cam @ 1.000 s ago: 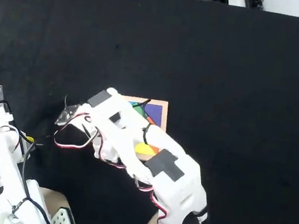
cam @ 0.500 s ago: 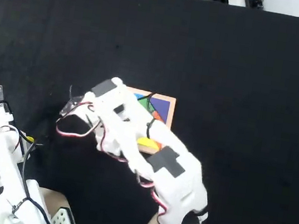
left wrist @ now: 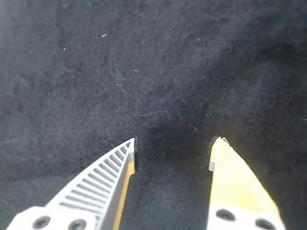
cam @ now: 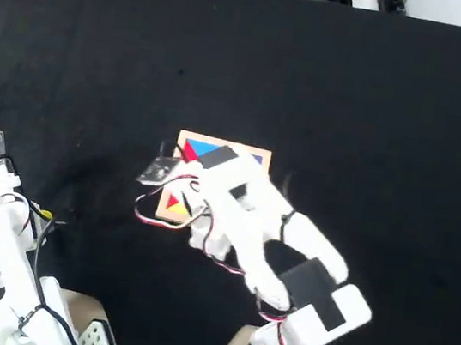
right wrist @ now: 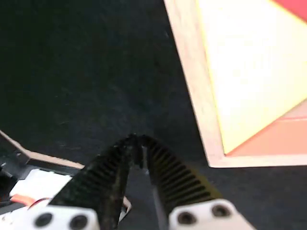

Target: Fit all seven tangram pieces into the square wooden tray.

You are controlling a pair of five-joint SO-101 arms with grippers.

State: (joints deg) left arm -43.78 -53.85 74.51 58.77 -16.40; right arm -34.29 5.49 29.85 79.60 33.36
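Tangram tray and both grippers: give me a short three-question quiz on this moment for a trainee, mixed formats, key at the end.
1. True or false: the left gripper is shut on a tangram piece.
2. In the right wrist view, the large piece lying along the wooden tray's rim is: A green, B yellow, C purple.
3. Fill in: the right gripper is ___ (open or shut), its tips beside the tray over the black cloth.
Key: 1 false, it is open over bare cloth; 2 B; 3 shut.
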